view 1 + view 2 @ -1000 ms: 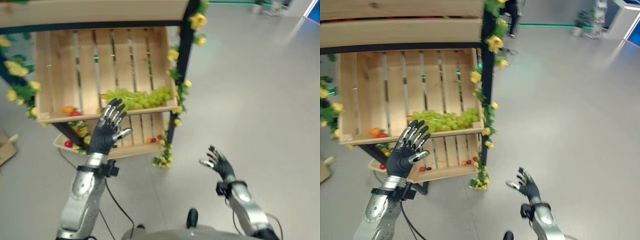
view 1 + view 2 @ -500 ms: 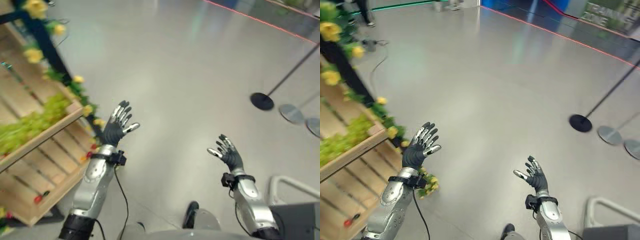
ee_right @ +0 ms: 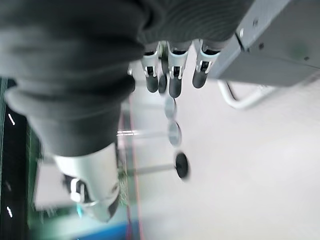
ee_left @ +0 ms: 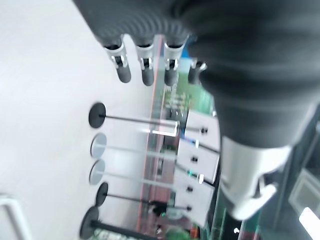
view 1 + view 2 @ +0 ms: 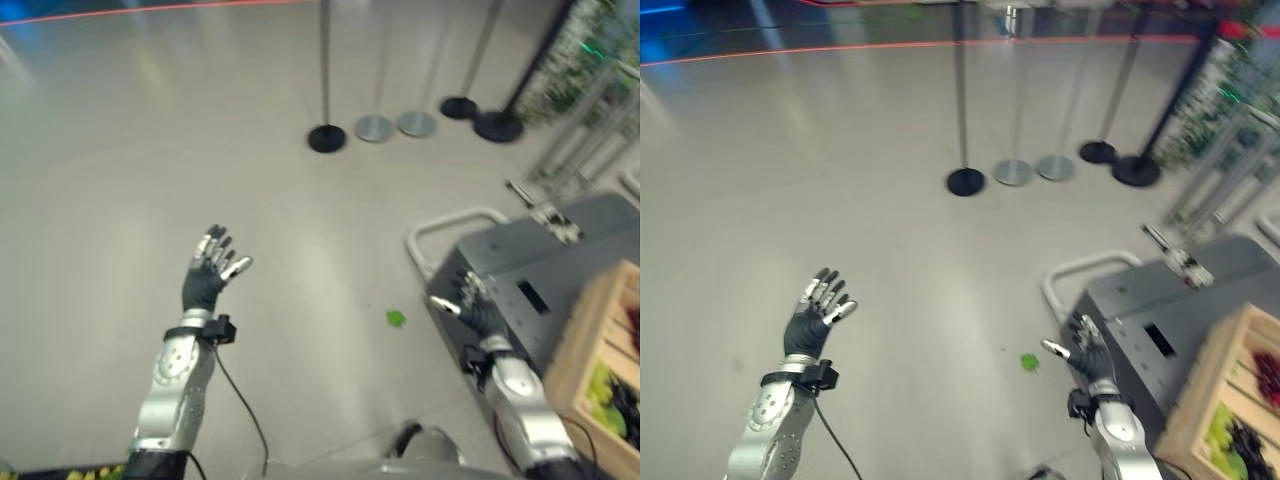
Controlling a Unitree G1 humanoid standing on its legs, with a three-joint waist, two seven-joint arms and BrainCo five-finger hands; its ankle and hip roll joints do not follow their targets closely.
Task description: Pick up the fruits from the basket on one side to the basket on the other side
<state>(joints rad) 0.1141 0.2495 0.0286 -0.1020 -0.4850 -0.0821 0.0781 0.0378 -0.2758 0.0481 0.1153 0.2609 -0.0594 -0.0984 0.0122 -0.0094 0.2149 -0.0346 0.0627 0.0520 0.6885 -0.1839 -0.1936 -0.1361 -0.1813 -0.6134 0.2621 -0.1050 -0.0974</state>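
The robot's left hand [image 5: 207,272] is raised over bare grey floor and the right hand beside the dark grey cart, both with fingers spread, holding nothing. A slatted wooden crate [image 5: 597,370] at the robot's right holds green grapes [image 5: 1223,435] and dark grapes [image 5: 1267,372]. Grape bunches are likely soft and easily bruised; cupping underneath or taking the stem seems safest. One small green leaf [image 5: 396,318] lies on the floor.
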